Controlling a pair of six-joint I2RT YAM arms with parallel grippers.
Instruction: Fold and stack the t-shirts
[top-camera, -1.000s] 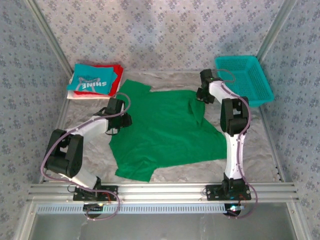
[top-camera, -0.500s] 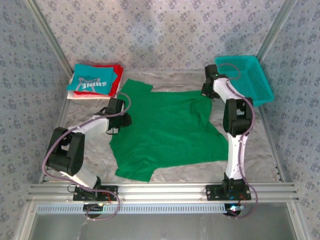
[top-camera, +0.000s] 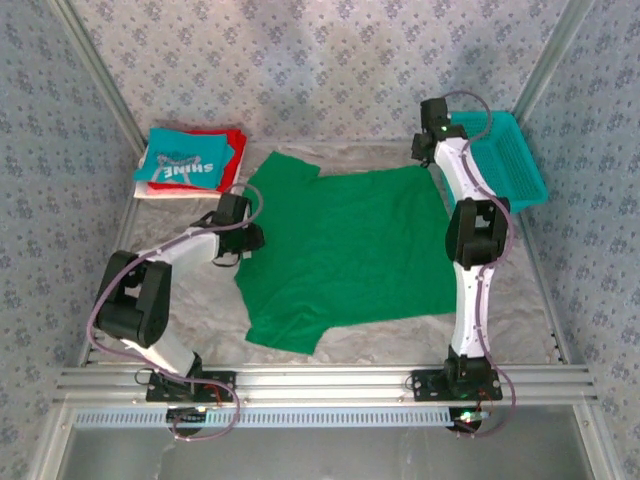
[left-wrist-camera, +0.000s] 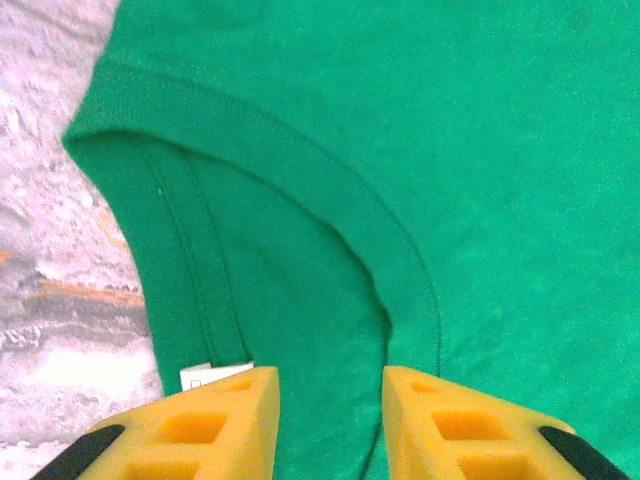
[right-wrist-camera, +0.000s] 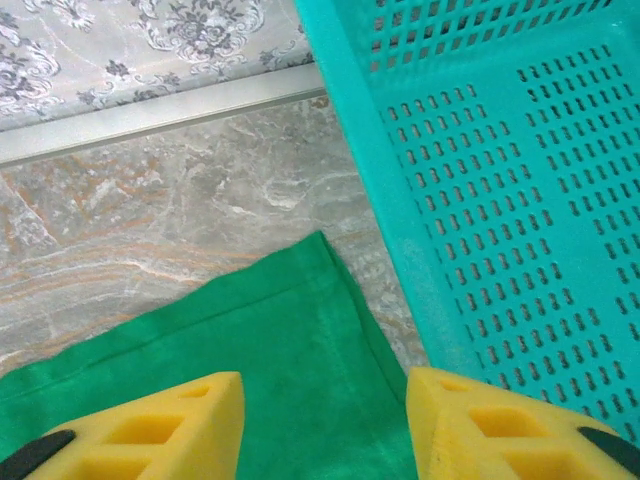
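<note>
Since a second ago: the right pincer (top-camera: 427, 150) has moved toward the far right, up beside the basket (top-camera: 520, 170). The far hem corner of the green shirt (top-camera: 345, 250), which lay doubled back over the body, is now drawn out flat. The whole shirt has shifted a little to the right.

Shirt now: spread open on the table (top-camera: 520, 290), between the two arms. The collar points toward the left arm and the hem toward the basket. Long axis runs left to right across the table. One sleeve lies far, one near.

Right pincer (right-wrist-camera: 325, 395): jaws spread, hanging over the hem corner (right-wrist-camera: 320, 250). The cloth lies flat under the gap, not pinched. Basket rim (right-wrist-camera: 380, 200) just beside that corner.

Left pincer (top-camera: 245, 240), (left-wrist-camera: 330, 385): jaws partly apart over the collar (left-wrist-camera: 330, 220). The cloth between them looks flat, not bunched; I read it as not gripped.

Finished stack (top-camera: 185, 160): far left corner, teal printed shirt on top, only a little apart from the green one and nearer the left arm.

Judgement: each arm is at its own end of the long axis, right at the hem and left at the neck. A fold along that axis would need grips on the sleeve sides.
</note>
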